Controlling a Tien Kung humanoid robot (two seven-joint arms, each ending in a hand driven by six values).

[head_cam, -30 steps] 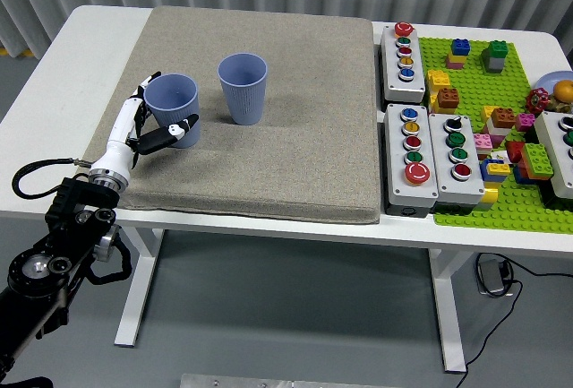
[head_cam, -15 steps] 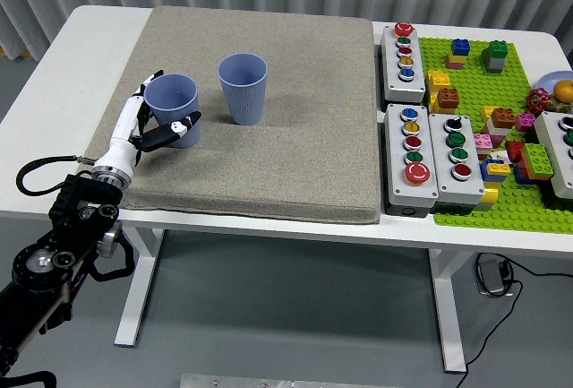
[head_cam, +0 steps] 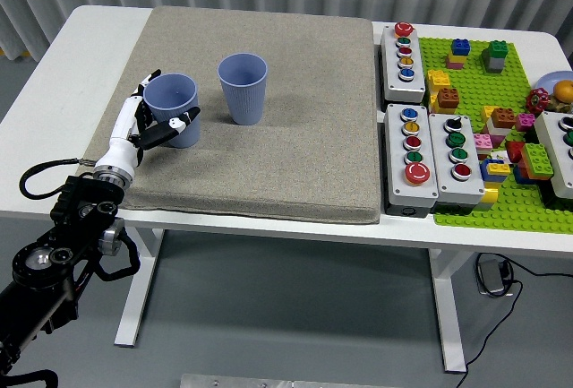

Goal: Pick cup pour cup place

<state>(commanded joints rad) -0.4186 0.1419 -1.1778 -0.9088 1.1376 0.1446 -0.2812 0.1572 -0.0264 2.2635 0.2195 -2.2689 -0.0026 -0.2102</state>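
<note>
Two blue-grey cups stand upright on the grey mat (head_cam: 269,155). The left cup (head_cam: 176,92) is near the mat's left side, the right cup (head_cam: 243,90) a short way to its right and slightly farther back. My left hand (head_cam: 168,103) reaches in from the lower left and wraps the left cup. Its white fingers (head_cam: 141,101) curl round the cup's left and back, and the black thumb presses on its front. The cup's base sits on or just above the mat. No right arm shows.
To the right of the mat stand three button boxes (head_cam: 411,142). Beyond them a green baseplate (head_cam: 466,204) holds several loose bricks, and another box and a plate sit at the right edge. Bare white table runs along the left.
The thumb is about where it was against the front of the left cup. The forearm shifted slightly. Both cups stay where they were.
</note>
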